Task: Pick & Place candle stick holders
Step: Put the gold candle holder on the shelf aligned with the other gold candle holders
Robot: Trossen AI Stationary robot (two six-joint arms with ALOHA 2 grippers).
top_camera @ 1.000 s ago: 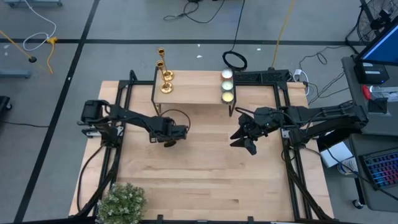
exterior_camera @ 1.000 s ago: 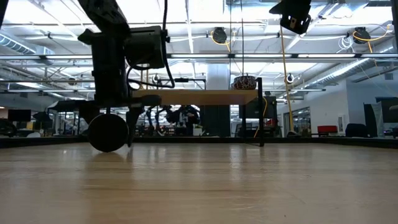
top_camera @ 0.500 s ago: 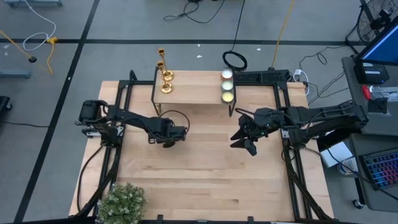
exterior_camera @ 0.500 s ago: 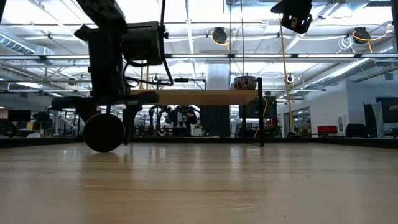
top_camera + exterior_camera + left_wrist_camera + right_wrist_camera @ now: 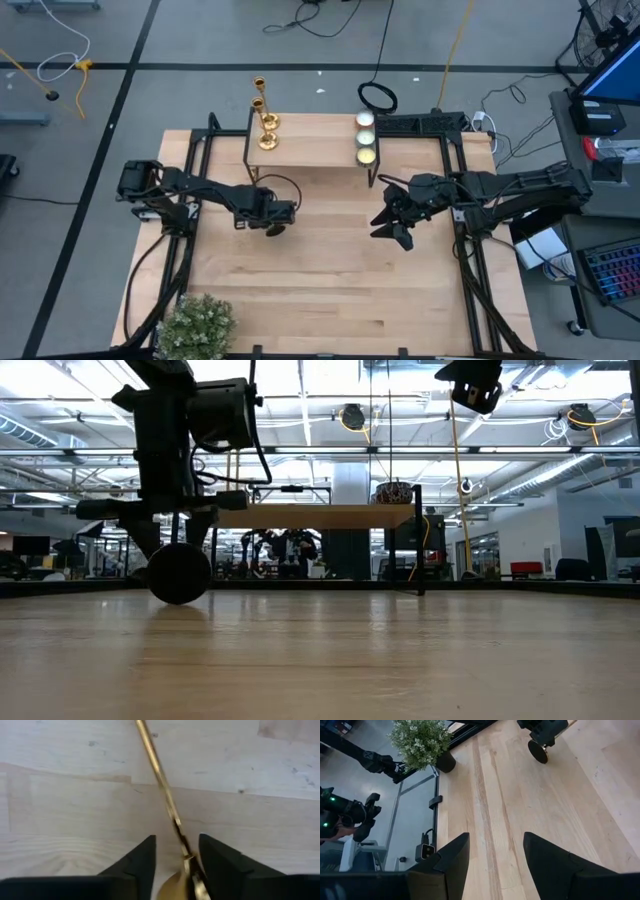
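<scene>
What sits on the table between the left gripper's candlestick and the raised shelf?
Nothing visible: bare wood lies between the left gripper, closing around a candle stick holder, and the raised shelf just beyond.

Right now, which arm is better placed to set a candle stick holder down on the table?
Left. The left claw is closing around a gold candle stick holder, low over the table. The right claw is open, empty and raised well above the table.

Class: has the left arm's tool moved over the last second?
Yes. In the low view the left tool rose slightly.
</scene>
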